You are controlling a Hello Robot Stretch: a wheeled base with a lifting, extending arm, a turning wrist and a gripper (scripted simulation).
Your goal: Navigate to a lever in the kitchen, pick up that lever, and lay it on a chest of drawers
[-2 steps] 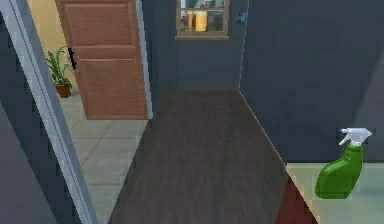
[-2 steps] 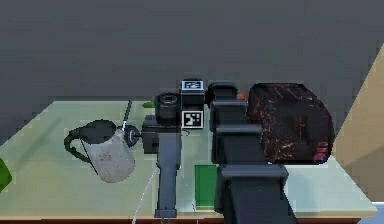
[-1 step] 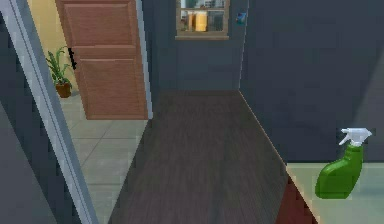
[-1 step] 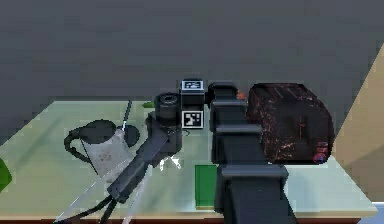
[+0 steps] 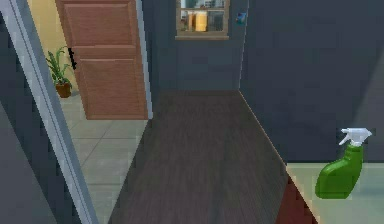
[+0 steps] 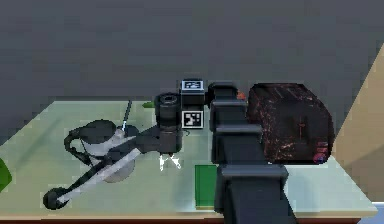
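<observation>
In the arm side view the dark arm (image 6: 245, 160) rises over a pale green tabletop (image 6: 60, 120). Left of the white marker squares (image 6: 192, 100) sits the gripper (image 6: 68, 168), its thin fingers (image 6: 100, 176) reaching toward the picture's left. A grey and white rounded thing (image 6: 105, 142) with a thin upright stalk (image 6: 127, 110) lies on the tabletop at the fingers. I cannot tell whether the gripper holds anything.
A dark reddish-black box (image 6: 290, 122) stands on the tabletop right of the arm. A green spray bottle (image 5: 343, 168) stands on the surface at the forward view's lower right. Ahead, dark flooring runs to a blue wall, with a brown door (image 5: 103, 55) and potted plant (image 5: 60, 72) at left.
</observation>
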